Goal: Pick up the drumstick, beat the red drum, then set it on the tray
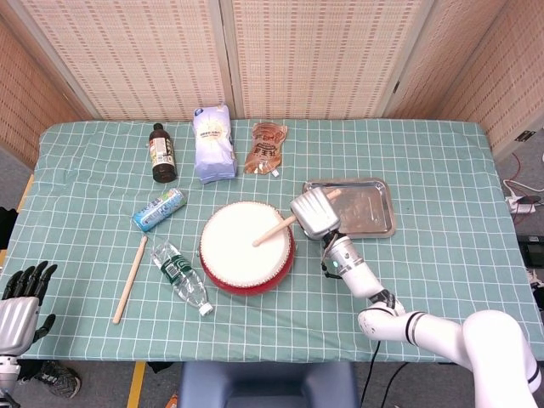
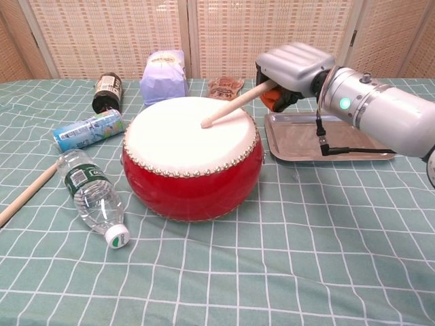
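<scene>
The surface (image 1: 425, 255) carries the drum (image 2: 192, 159) at its middle, with the tray (image 2: 326, 139) just beside it on the right-hand side. A bottle (image 2: 92, 197) lies near the drum's other flank, a can (image 2: 85, 130) behind that, and a second stick (image 1: 130, 280) lies well apart at the left.

The right hand (image 2: 293, 71) hangs over the gap between drum and tray, clenched round the rear part of the drumstick (image 2: 231, 106), whose tip rests on or just above the white skin. The left hand (image 1: 19, 297) waits off the near-left corner of the surface, fingers spread, holding nothing.

Risks, as I judge them: the grasp sits towards the butt end of the stick, so a hard beat could lever it loose and send it rolling off the drum. A low swing towards the tray may catch the drum's rim or the tray's lip and shove either one. Letting go too high over the tray would let the stick bounce out; the tray is shallow.
</scene>
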Robot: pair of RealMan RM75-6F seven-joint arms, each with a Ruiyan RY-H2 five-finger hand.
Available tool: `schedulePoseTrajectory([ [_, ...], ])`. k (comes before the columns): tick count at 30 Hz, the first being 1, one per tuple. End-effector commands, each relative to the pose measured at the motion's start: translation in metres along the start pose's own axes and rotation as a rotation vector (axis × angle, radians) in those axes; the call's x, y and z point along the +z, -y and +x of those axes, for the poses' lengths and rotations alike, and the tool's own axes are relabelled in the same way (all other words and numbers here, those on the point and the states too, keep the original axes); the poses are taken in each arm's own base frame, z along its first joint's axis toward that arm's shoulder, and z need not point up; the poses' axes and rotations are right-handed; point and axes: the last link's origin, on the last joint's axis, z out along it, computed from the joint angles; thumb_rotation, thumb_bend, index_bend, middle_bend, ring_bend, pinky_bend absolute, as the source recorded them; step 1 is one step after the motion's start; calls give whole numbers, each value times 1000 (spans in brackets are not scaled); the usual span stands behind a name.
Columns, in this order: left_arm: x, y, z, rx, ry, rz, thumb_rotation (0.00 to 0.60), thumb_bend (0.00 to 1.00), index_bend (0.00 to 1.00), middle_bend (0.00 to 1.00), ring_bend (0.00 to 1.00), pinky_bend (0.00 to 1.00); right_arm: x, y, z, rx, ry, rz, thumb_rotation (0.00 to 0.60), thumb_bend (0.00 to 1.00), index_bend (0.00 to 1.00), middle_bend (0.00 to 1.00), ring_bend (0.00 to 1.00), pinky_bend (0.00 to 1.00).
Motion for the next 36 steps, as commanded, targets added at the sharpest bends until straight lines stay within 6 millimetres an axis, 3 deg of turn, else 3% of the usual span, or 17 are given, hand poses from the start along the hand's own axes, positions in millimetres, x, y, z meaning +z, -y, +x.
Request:
schedulePoseTrajectory([
  [1,0,0,0,-1,-1,0,600,267,0,0,0,21,-1,-9,12,357,-53,-69,600,1000,1000,1000,1000,1000],
  [7,0,-1,0,-1,-1,-1,600,268,0,0,0,21,-5,-41,16,502,-28,-180,600,1000,1000,1000,1000,1000],
  [13,-1,-2,0,-2,0,-4,600,267,0,0,0,22,-11,-76,-6,547,77,-286,600,1000,1000,1000,1000,1000],
  [18,-3,-2,0,-2,0,1,600,267,0,0,0,21,-10,-96,-32,484,176,-325,600,995,1000,1000,1000,1000],
  [25,-6,0,0,0,3,9,600,267,0,0,0,21,-4,-108,-53,451,232,-358,600,853,1000,946,886,979],
  [27,-6,0,0,1,4,11,600,267,0,0,0,22,-3,-110,-59,461,246,-369,600,791,998,892,823,933],
  [30,-6,0,0,1,4,11,600,267,0,0,0,21,-1,-113,-65,480,262,-380,600,687,901,775,691,793],
  [36,-6,0,-1,2,8,11,600,268,0,0,0,21,1,-117,-74,489,295,-396,600,436,536,485,381,449],
])
